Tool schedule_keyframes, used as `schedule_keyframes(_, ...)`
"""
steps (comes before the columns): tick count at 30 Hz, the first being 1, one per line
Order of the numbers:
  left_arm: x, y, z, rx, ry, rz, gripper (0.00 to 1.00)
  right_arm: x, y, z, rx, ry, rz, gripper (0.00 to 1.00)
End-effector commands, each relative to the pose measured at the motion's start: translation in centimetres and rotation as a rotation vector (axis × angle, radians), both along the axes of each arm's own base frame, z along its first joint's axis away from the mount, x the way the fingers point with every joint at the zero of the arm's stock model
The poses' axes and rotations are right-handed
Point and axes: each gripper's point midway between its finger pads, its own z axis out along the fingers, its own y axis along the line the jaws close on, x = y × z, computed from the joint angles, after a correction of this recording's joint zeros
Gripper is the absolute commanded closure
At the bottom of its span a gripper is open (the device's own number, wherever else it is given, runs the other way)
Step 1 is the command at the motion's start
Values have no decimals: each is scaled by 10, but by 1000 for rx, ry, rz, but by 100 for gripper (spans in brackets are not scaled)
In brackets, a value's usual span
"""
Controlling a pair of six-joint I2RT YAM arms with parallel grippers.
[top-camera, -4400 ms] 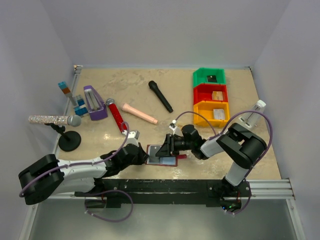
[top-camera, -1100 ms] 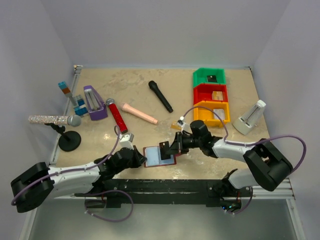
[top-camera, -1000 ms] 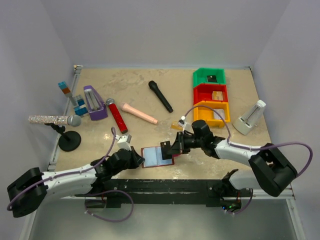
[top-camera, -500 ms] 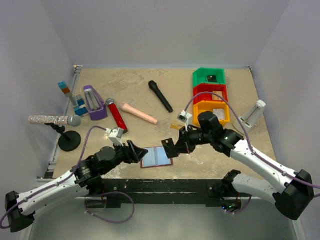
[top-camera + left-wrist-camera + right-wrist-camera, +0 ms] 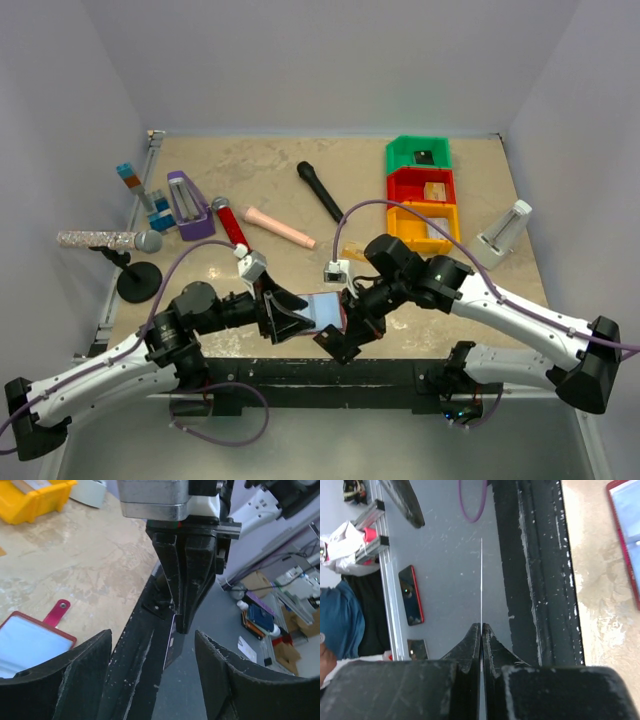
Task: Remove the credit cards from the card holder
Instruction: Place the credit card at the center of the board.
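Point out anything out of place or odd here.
The right gripper holds a thin card edge-on over the table, just inside its near edge, short of the black rail.

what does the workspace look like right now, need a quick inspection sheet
surface: marbled tan table, nothing spilled seen
job's things: card holder lies open near the front edge; one credit card, seen edge-on, is in the right gripper; other cards sit in the bins
clutter: black microphone, red microphone, more props at the left
grippers: left gripper open, empty; right gripper shut on the credit card
cables: purple cables arch over both arms
surroundings: phone, person in blue
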Motion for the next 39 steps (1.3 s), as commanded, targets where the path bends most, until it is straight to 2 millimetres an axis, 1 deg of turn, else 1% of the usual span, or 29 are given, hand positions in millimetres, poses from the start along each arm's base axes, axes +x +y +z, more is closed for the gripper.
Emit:
schedule_keyframes(1, -25, -10, 23, -47, -83, -181, 29, -12, 0, 22, 48, -18, 92, 100)
schedule_keyframes(8, -28, -20, 12, -14, -49, -234, 33, -10, 5, 27, 50, -36, 96, 100)
schedule_keyframes(10, -29, -22, 13, -19, -46, -246, 34, -11, 6, 29, 54, -37, 100, 100)
schedule_keyframes(14, -31, -26, 9, -13, -35, -273, 40, -11, 8, 29, 51, -41, 104, 100)
schedule_keyframes(17, -33, -28, 6, -11, -27, -293, 48, -11, 8, 30, 51, -41, 107, 100)
schedule_keyframes(22, -34, -31, 5, -21, -19, -311, 68, -11, 8, 29, 44, -42, 110, 100)
schedule_keyframes(29, -39, -32, 4, -25, -15, -343, 100, -10, 6, 28, 37, -54, 107, 100)
schedule_keyframes(34, -43, -32, 5, -47, -19, -364, 100, -11, 5, 29, 40, -58, 117, 100)
schedule_keyframes(35, -43, -32, 6, -52, -20, -364, 100, -11, 4, 29, 37, -58, 117, 95)
schedule_keyframes(37, -42, -31, 6, -57, -20, -354, 100, -11, 4, 28, 31, -59, 114, 71)
schedule_keyframes(39, -38, -30, 5, -61, -19, -326, 100, -8, 3, 27, 21, -73, 87, 57)
